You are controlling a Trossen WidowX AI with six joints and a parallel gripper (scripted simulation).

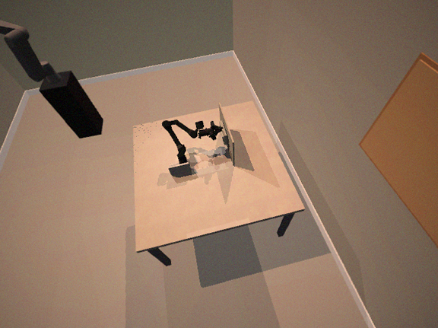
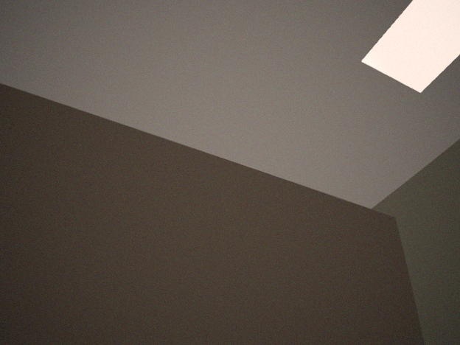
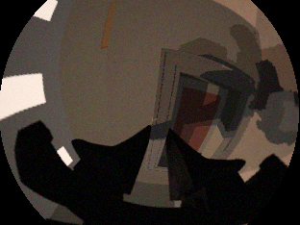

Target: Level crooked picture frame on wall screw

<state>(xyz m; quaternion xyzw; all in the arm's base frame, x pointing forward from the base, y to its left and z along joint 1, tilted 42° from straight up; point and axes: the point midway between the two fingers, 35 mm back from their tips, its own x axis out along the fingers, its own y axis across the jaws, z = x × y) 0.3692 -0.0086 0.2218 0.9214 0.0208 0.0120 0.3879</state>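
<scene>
The picture frame point(image 3: 169, 87) has a pale grey-brown border around a picture with dark red and beige patches. It shows right of centre in the wrist view. My gripper point(image 3: 160, 129) point(image 1: 221, 129) is shut on the frame's near border, with the two black fingertips at either side of it. In the top view the gripper is against the face of the thin upright panel point(image 1: 231, 147), and the frame is too small and edge-on to judge its tilt. The screw and the notched strip are hidden. The exterior view shows neither frame nor gripper.
The arm's base point(image 1: 180, 170) stands on the table point(image 1: 208, 211), left of the panel. A dark pedestal point(image 1: 72, 107) with another grey arm stands beyond the table's left side. An orange-brown board point(image 1: 412, 143) is on the room wall at the right.
</scene>
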